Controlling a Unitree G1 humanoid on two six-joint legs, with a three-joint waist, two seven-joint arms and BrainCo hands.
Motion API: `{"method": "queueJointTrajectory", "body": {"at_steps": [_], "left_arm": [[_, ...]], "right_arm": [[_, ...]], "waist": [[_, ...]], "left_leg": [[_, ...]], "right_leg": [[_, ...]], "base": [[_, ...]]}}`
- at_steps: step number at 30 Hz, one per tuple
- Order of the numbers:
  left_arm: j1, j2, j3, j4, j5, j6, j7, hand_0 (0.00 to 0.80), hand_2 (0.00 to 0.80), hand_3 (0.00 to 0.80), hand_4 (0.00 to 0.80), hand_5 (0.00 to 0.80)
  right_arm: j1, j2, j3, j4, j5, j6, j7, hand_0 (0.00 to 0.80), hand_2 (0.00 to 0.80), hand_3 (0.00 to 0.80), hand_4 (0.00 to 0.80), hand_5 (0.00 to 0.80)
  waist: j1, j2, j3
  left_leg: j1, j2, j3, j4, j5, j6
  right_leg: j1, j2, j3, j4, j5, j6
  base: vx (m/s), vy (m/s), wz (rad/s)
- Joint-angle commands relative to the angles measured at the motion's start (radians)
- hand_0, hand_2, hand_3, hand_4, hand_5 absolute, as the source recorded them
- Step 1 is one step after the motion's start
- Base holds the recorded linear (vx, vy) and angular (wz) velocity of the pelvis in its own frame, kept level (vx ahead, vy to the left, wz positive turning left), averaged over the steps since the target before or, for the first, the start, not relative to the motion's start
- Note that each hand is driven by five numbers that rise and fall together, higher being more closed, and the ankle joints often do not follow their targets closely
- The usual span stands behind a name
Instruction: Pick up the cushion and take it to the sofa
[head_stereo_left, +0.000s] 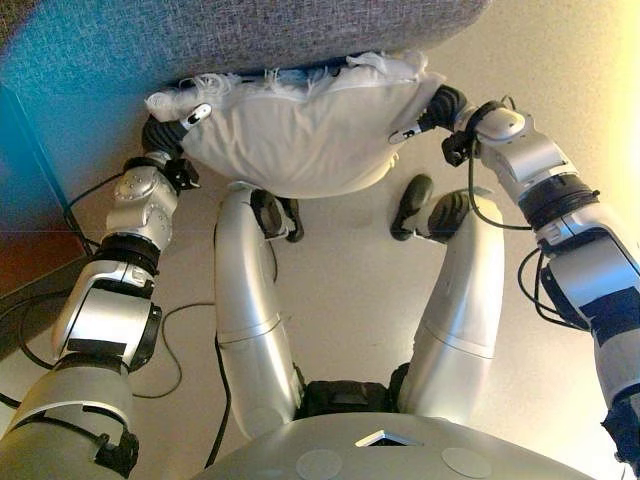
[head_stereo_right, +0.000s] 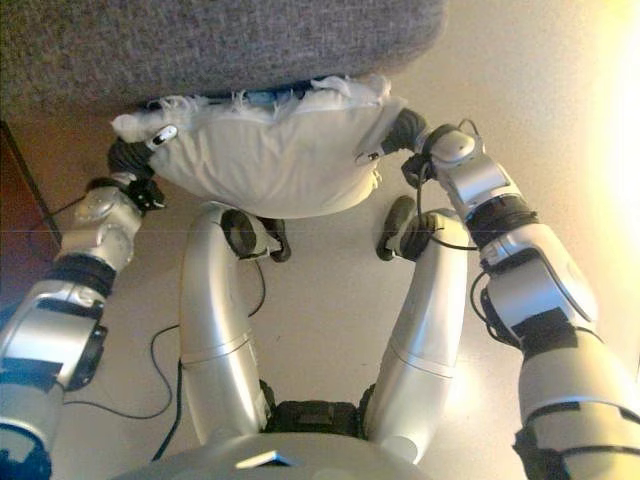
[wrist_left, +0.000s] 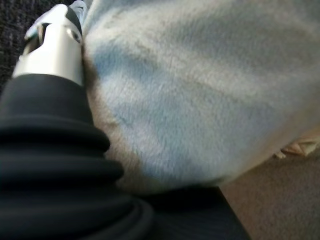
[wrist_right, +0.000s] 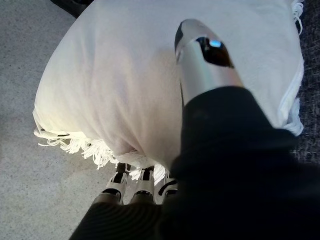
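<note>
A white plush cushion (head_stereo_left: 300, 135) with fringed ends rests on the floor between my two hands, its top edge against the front of the grey sofa (head_stereo_left: 250, 35). My left hand (head_stereo_left: 170, 125) is open around the cushion's left end, thumb on its upper face; its fingers are hidden behind the cushion. In the left wrist view the thumb (wrist_left: 55, 45) presses into the plush (wrist_left: 190, 100). My right hand (head_stereo_left: 440, 108) is open around the right end. In the right wrist view its thumb (wrist_right: 200, 55) lies on the cushion (wrist_right: 115, 85) and its fingers (wrist_right: 142, 182) curl under the fringe.
The sofa seat overhangs the top of the view. Beige floor (head_stereo_left: 350, 290) lies below the cushion. A dark cable (head_stereo_left: 170, 340) trails on the floor at the left, beside a dark brown panel (head_stereo_left: 25, 255).
</note>
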Motion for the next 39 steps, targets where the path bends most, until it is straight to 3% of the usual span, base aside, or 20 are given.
{"method": "queueJointTrajectory", "body": {"at_steps": [1, 13, 18, 25, 31, 39], "left_arm": [[-0.099, -0.05, -0.039, -0.065, -0.009, -0.071, -0.068, 0.8, 0.8, 0.8, 0.8, 0.8], [-0.085, -0.067, -0.029, -0.082, -0.012, -0.111, -0.063, 0.8, 0.8, 0.8, 0.8, 0.8], [-0.071, -0.09, -0.025, -0.111, -0.014, -0.177, -0.078, 0.8, 0.8, 0.8, 0.8, 0.8], [0.047, -0.154, -0.001, -0.244, 0.037, -0.327, -0.02, 0.8, 0.8, 0.8, 0.8, 0.8], [0.194, -0.215, 0.038, -0.353, 0.153, -0.423, 0.082, 0.8, 0.8, 0.8, 0.8, 0.8], [0.382, -0.231, 0.072, -0.523, 0.209, -0.348, 0.139, 0.8, 0.8, 0.8, 0.8, 0.8]], "right_arm": [[-0.083, 0.032, 0.057, 0.006, -0.016, -0.036, -0.01, 0.8, 0.8, 0.8, 0.8, 0.8], [-0.087, 0.042, 0.029, 0.028, -0.006, -0.051, -0.065, 0.8, 0.8, 0.8, 0.8, 0.8], [-0.06, 0.049, 0.003, 0.021, 0.025, -0.097, -0.091, 0.8, 0.8, 0.8, 0.8, 0.8], [0.109, 0.063, -0.093, -0.099, 0.058, -0.221, -0.163, 0.8, 0.8, 0.8, 0.8, 0.8], [0.332, 0.088, -0.225, -0.27, 0.129, -0.317, -0.209, 0.8, 0.8, 0.8, 0.8, 0.8], [0.642, 0.145, -0.369, -0.503, 0.119, -0.366, -0.24, 0.8, 0.8, 0.8, 0.8, 0.8]], "waist": [[-0.019, 0.058, -0.006], [-0.018, 0.064, -0.006], [-0.022, 0.061, -0.006], [-0.032, 0.043, -0.006], [-0.036, 0.022, -0.006], [-0.034, -0.019, -0.039]], "left_leg": [[0.034, -0.002, -0.008, -0.077, 0.006, -0.027], [0.053, -0.011, -0.011, -0.104, 0.007, -0.038], [0.099, -0.003, -0.003, -0.158, 0.023, -0.048], [0.265, 0.017, 0.011, -0.362, 0.1, -0.089], [0.472, -0.002, 0.018, -0.591, 0.178, -0.106], [0.788, -0.05, 0.028, -0.862, 0.258, -0.088]], "right_leg": [[0.073, -0.027, 0.08, -0.145, 0.067, 0.025], [0.088, -0.017, 0.07, -0.17, 0.064, 0.024], [0.132, -0.005, 0.058, -0.22, 0.079, 0.03], [0.288, 0.031, 0.03, -0.381, 0.151, 0.067], [0.486, 0.019, -0.008, -0.572, 0.213, 0.102], [0.813, 0.007, -0.08, -0.85, 0.27, 0.133]], "base": [[0.002, -0.031, 0.01], [0.0, -0.003, 0.0], [0.0, 0.0, 0.0], [0.046, -0.033, -0.11], [0.072, -0.094, -0.01], [0.202, -0.101, 0.1]]}}
